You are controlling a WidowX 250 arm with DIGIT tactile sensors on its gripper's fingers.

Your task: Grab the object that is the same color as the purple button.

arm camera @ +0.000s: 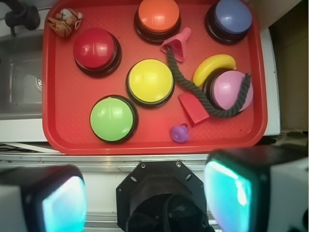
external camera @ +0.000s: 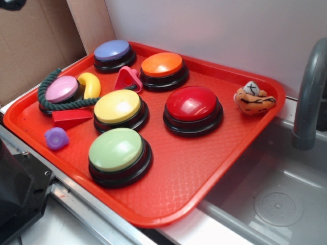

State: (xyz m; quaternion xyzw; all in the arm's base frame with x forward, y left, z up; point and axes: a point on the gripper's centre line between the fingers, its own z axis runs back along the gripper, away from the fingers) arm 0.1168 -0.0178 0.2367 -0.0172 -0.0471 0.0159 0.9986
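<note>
Fingers (arm camera: 227, 193) of my gripper (arm camera: 145, 193) fill the bottom of the wrist view, blurred and glowing teal, set wide apart with nothing between them. They hang outside the near rim of the red tray (arm camera: 58, 140), over a pale metal ledge and the black mount. From the exterior view I can't pick the gripper out with any certainty; only dark hardware shows at the lower and top left corners.

Just beyond the rim, ahead and slightly to the right of the gap between the fingers in the wrist view, the small purple object (arm camera: 179, 133) lies flat on the tray floor, apart from everything. Past it sits a red wedge block (arm camera: 192, 108), then the pink button (arm camera: 231, 90) looped by a dark green rope (arm camera: 181, 77), with a yellow banana (arm camera: 212, 67) against it and a pink triangular piece (arm camera: 177, 44) at the rope's far end. The green button (arm camera: 113, 118) and yellow button (arm camera: 150, 81) stand to the left of the object, the red button (arm camera: 94, 48) and orange button (arm camera: 158, 15) farther off. The purple button (arm camera: 232, 17) sits in the far right corner, well apart from the object. A tiger toy (arm camera: 63, 21) rests in the far left corner.

The tray rests on a counter beside a grey sink (external camera: 276, 199) with a grey faucet (external camera: 309, 97); a white wall and brown cardboard stand behind.
</note>
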